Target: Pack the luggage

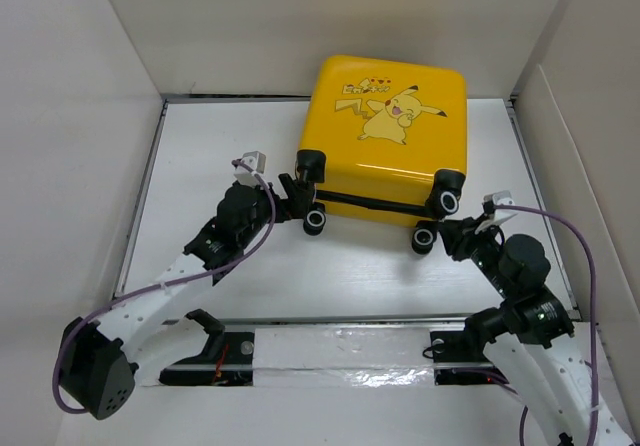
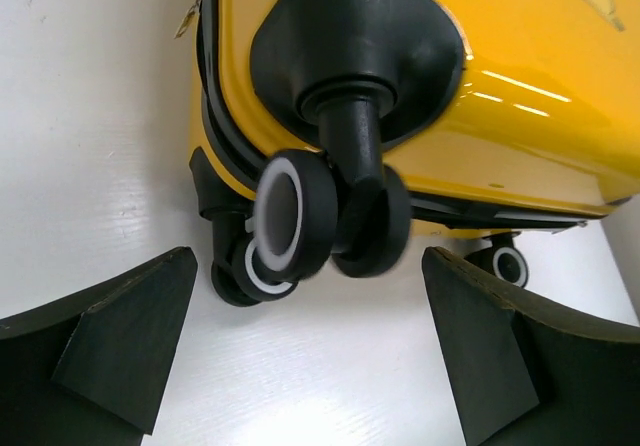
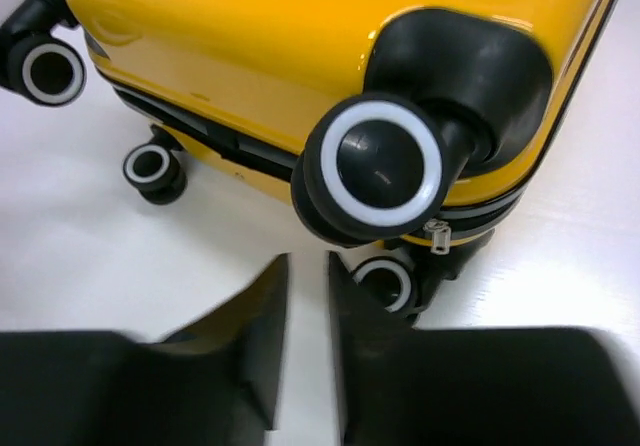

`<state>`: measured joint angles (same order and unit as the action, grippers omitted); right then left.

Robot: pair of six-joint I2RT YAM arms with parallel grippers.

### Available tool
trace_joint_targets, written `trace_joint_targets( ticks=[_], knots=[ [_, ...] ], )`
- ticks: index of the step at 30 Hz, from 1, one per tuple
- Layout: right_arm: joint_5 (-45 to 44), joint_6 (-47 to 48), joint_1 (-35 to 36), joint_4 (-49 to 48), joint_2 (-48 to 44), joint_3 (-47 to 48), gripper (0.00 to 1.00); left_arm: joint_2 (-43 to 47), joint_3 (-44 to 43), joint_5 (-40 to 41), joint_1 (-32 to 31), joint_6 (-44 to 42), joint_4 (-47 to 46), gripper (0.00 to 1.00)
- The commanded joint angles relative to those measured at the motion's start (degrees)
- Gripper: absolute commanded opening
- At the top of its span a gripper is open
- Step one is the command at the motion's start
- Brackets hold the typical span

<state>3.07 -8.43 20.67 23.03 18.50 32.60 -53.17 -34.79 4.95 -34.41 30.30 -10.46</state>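
The luggage (image 1: 385, 141), a yellow hard-shell suitcase with a Pikachu print, lies closed and flat at the back of the white table, with its black wheels facing the arms. My left gripper (image 1: 292, 196) is open and empty just in front of the left wheel pair (image 2: 300, 211); its fingers (image 2: 130, 326) straddle the space below the wheels without touching them. My right gripper (image 1: 447, 231) is at the right wheel pair (image 3: 380, 166). Its fingers (image 3: 260, 316) are almost together with only a thin gap, and they hold nothing. The lining is hidden.
White enclosure walls (image 1: 80, 86) stand on the left, back and right. A shiny taped strip (image 1: 340, 351) runs along the near edge between the arm bases. A metal zip pull (image 3: 436, 236) hangs at the case's right corner.
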Motion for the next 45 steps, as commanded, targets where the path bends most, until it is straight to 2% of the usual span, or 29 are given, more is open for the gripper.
trace_joint_targets(
  ticks=[1,2,5,7,12,16,17,19,20,21,22,23,26,32,35,39,41,45],
  knots=[
    [0.97,-4.75,0.16,-3.5,-3.29,-3.83,0.33,-3.6,-4.23,-0.47,-0.13,-2.7,-2.11,0.96],
    [1.06,-5.98,0.16,-6.73,-3.56,-5.86,0.46,-5.79,-4.93,-0.73,-0.13,-3.14,-2.11,0.96],
    [1.24,-7.57,0.16,-10.88,-2.16,-11.84,0.55,-9.04,-7.13,-1.52,-0.13,-4.2,-2.02,0.94],
    [-0.34,-7.83,0.16,-11.77,-0.4,-13.7,0.56,-10.37,-7.66,-1.96,-0.13,-4.46,-2.46,0.93],
    [-6.14,-8.8,0.16,-24.49,0.92,-20.02,0.55,-12.92,-8.19,-3.37,-0.13,-4.2,-4.83,0.88],
    [-9.74,-8.19,0.16,-28.83,0.75,-22.66,0.45,-14.86,-9.07,-4.6,-0.13,-4.2,-6.06,0.78],
    [-12.01,-8.1,0.16,-30.83,0.66,-23.28,0.4,-15.56,-9.25,-6.34,-0.13,-4.29,-6.41,0.76],
    [-13.78,-7.66,0.16,-32.52,0.57,-25.13,0.37,-16.09,-9.42,-6.62,-0.13,-4.29,-7.38,0.65],
    [-15.53,-7.66,0.16,-34.0,0.83,-25.48,0.36,-16.26,-9.34,-6.71,-0.13,-4.2,-7.82,0.51],
    [-15.99,-7.66,0.16,-34.88,1.01,-25.65,0.36,-16.35,-9.16,-6.88,-0.13,-4.11,-8.78,0.43],
    [-16.08,-6.96,0.16,-35.85,1.53,-25.66,0.39,-16.35,-9.16,-7.23,-0.13,-4.11,-9.14,0.35],
    [-16.25,-6.78,0.16,-37.08,3.36,-25.48,0.45,-16.18,-9.16,-7.5,-0.13,-3.94,-9.32,0.18],
    [-16.08,-6.25,-0.45,-37.1,7.76,-23.55,0.54,-14.61,-8.55,-8.11,-0.13,-3.15,-10.19,0.0],
    [-16.35,-5.29,-1.68,-45.6,12.6,-25.13,0.54,-10.21,-3.63,-9.78,-0.13,-1.3,-14.59,0.0],
    [-14.94,-3.71,-2.21,-46.14,16.21,-23.99,0.54,-10.03,-3.01,-11.01,-0.13,-0.78,-15.03,0.0],
    [-18.08,-1.77,-2.21,-47.38,17.36,-23.2,0.52,-9.94,-1.95,-12.16,-0.13,0.37,-16.61,0.0],
    [-18.71,-0.81,-2.74,-47.02,17.27,-22.41,0.54,-9.41,-1.69,-11.46,-0.13,0.81,-16.52,0.0],
    [-14.51,-0.98,-6.85,-47.46,19.29,-21.96,0.59,-8.45,0.06,-10.14,-0.13,3.09,-19.41,0.0]
  ],
)
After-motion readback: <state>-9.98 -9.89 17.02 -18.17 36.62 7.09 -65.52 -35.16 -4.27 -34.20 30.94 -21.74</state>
